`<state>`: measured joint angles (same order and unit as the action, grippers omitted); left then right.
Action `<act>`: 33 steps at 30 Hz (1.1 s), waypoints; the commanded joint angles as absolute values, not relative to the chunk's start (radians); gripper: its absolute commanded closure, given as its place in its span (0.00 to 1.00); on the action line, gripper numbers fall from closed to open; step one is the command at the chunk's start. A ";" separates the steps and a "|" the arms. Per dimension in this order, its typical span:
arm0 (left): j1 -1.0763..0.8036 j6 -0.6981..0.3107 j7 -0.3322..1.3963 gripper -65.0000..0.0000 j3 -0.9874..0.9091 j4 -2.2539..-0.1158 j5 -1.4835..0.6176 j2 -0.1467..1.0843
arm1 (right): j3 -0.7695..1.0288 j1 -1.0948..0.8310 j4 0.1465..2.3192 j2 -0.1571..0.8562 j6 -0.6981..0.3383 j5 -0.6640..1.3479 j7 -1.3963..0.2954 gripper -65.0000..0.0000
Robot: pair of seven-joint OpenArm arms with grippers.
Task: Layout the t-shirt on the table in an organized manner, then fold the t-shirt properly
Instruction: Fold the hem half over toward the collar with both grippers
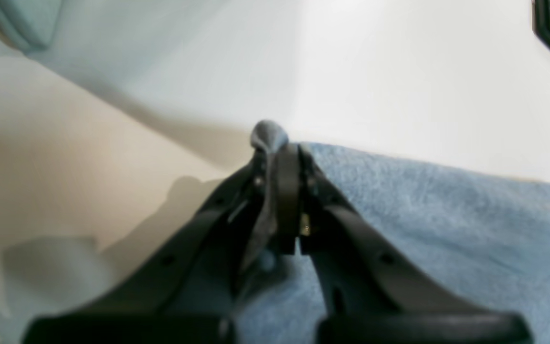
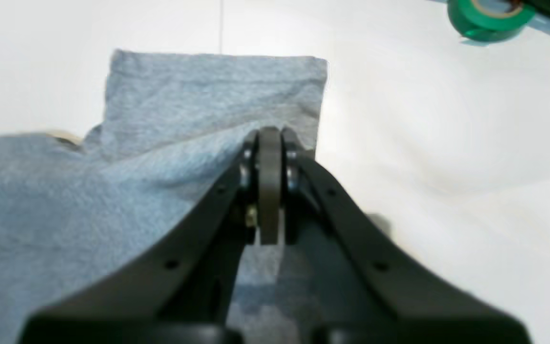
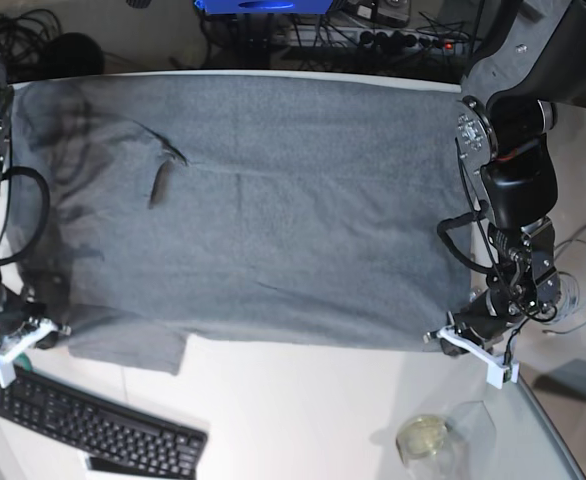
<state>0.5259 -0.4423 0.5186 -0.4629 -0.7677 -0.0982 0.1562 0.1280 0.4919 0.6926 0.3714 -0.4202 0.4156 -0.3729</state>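
Across lower frame: both grippers, left (image 3: 451, 338) and right (image 3: 48, 330), pinch t-shirt (image 3: 263, 220) corners | holding cloth stretched flat over table (image 3: 303, 410)

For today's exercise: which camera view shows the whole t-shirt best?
The base view: the t-shirt lies spread across the table, nearly all of it visible. The left and right wrist views show only the patches pinched by the left gripper and right gripper.

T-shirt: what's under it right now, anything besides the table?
Only the white table shows around the t-shirt, which is spread wide with both grippers pinching its near corners. Whatever lies beneath the cloth is covered. The keyboard sits clear of it.
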 commanded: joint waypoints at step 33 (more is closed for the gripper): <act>0.232 -0.447 0.624 1.00 -0.461 -1.152 -0.108 0.143 | 0.219 0.317 0.875 0.426 -0.432 0.435 -0.507 1.00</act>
